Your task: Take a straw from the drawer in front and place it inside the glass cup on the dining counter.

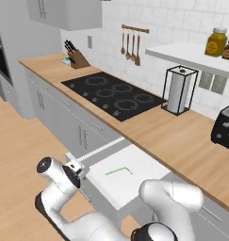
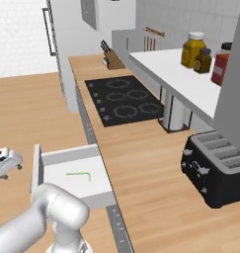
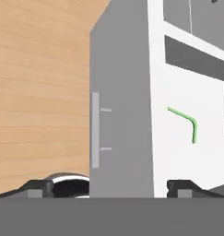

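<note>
The drawer (image 1: 140,162) stands pulled out from under the wall counter, its white inside showing. A thin light green straw (image 1: 118,171) with a bent end lies on the drawer floor (image 2: 67,187). My gripper (image 1: 76,168) hangs just outside the drawer's grey front (image 3: 122,92), open, with nothing between its fingers. In the hand view the fingertips (image 3: 37,186) stand wide apart below the slim bar handle (image 3: 95,129), and the straw (image 3: 185,120) lies beyond the front panel. The gripper (image 2: 3,160) sits left of the straw (image 2: 79,174). The glass cup and the dining counter are out of view.
Behind the drawer runs the wood-topped wall counter (image 1: 158,132) with a black cooktop (image 1: 113,94), a paper towel holder (image 1: 179,89), a black toaster (image 2: 218,168) and a knife block (image 1: 78,59). Jars (image 2: 193,49) stand on a white shelf. Wood floor lies left of the drawer.
</note>
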Robot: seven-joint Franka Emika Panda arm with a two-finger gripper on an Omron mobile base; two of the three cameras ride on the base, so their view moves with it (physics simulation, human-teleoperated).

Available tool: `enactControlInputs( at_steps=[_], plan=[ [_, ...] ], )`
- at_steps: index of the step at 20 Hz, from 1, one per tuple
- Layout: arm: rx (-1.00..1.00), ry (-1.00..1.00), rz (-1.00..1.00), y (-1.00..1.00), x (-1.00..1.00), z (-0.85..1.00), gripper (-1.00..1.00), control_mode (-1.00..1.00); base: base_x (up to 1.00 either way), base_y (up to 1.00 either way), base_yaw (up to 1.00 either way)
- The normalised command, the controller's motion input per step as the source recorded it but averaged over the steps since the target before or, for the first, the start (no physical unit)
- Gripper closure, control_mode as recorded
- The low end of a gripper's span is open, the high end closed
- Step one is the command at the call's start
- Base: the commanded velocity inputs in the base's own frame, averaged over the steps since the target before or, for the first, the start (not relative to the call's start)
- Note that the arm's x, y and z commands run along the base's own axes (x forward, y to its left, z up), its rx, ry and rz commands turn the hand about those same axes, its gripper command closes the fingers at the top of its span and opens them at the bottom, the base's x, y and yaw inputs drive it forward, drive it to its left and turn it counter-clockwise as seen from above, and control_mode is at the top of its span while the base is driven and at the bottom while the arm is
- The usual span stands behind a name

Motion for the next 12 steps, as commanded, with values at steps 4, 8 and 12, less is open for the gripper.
enactControlInputs(
  at_steps=[4, 8, 12],
  plan=[
    [0.37, 0.01, -0.07, -0.97, 0.05, 0.89, -1.00, -1.00, 0.00, 0.00, 0.00],
    [0.28, 0.07, -0.12, -0.99, 0.34, 0.52, -1.00, -1.00, 0.00, 0.00, 0.00],
    [0.15, 0.15, -0.09, -0.73, 0.67, 0.06, -1.00, -1.00, 0.00, 0.00, 0.00]
  ],
)
